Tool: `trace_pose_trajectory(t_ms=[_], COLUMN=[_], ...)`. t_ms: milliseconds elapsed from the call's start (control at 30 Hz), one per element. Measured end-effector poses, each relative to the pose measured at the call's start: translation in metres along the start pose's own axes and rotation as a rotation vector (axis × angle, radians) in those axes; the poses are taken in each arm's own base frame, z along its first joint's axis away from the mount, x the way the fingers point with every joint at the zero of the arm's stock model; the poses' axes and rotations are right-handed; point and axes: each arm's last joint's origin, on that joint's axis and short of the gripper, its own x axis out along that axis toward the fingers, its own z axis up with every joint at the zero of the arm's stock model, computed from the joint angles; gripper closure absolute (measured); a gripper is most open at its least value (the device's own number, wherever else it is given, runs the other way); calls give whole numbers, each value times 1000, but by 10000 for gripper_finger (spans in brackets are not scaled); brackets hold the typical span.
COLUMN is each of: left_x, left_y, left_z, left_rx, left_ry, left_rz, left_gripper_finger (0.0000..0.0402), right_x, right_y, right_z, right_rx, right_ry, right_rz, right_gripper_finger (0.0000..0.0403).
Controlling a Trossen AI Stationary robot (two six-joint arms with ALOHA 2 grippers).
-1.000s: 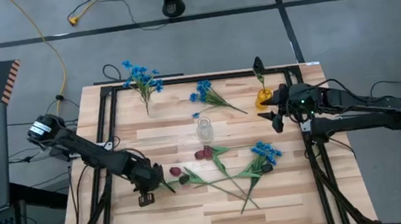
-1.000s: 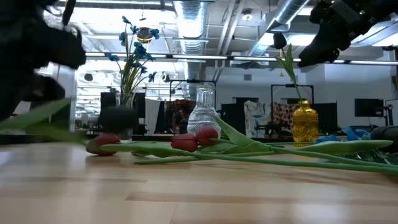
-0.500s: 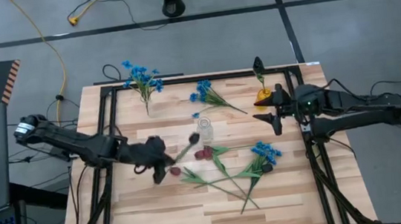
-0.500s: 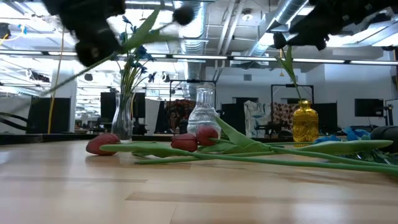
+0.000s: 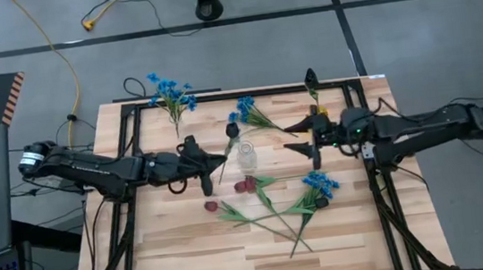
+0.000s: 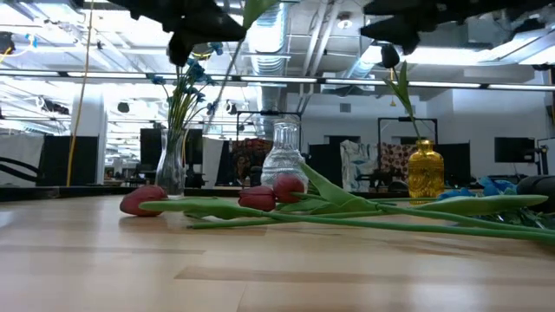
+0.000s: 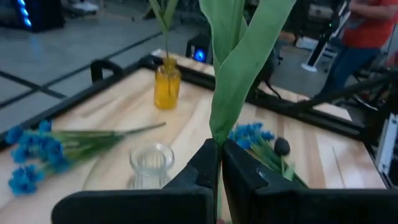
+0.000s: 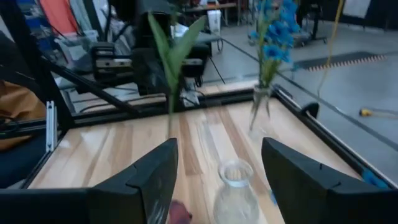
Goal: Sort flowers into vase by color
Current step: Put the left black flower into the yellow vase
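My left gripper [image 5: 209,166] is above the table just left of the clear glass vase [image 5: 246,157], shut on a green-stemmed sprig whose dark bud [image 5: 233,130] points toward the far right. My right gripper [image 5: 296,138] hovers open just right of that vase, touching nothing. A vase of blue blooms [image 5: 171,96] stands at the far left. A yellow vase [image 6: 425,173] holds a dark-budded sprig [image 5: 310,77]. A blue sprig [image 5: 248,112] lies behind the clear vase. Red rosebuds [image 5: 211,206], another blue sprig [image 5: 321,182] and a dark bud [image 5: 321,202] lie tangled on the near side. My left gripper pinches the sprig's stem [image 7: 217,142] between its two shut fingers, just below the leaves [image 7: 239,56]. The fingers reach level from the table's left. The sprig is lifted clear and slants up and away from the fingers, bud end farthest out.
The black frame rail [image 5: 246,94] runs around the table's far and side edges. The loose sprigs' long stems [image 5: 274,226] cross the near middle. Bare wood lies along the near edge [image 5: 237,266]. A person in an orange top [image 7: 370,18] stands beyond the table.
My left gripper rose from the table's near left and swung toward the far right to beside the clear vase, carrying the sprig, which is now lifted clear with its bud end swung toward the far side. My right gripper moved left toward the clear vase, still open.
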Motion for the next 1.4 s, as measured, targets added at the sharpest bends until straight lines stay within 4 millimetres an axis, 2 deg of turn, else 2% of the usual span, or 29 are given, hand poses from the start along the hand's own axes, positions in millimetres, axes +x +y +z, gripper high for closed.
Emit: trace_pose_trajectory(t_ms=[333,633,933,1400], left_x=[7,6,6,6], left_y=[1,0,0,-1], left_z=[7,11,11,10], left_rx=[22,39,38,63], left_ry=[-87,-119,-119,-113], left_rz=[-6,-14,-20,-40], left_gripper_finger=[401,401,401,401], right_x=[55,88,133,166], right_y=[10,13,21,24], right_z=[-12,-26,-18,-10], right_rx=[4,13,6,4], right_ry=[-149,-263,-263,-244], right_rz=[104,119,189,187], right_gripper_finger=[143,143,143,147])
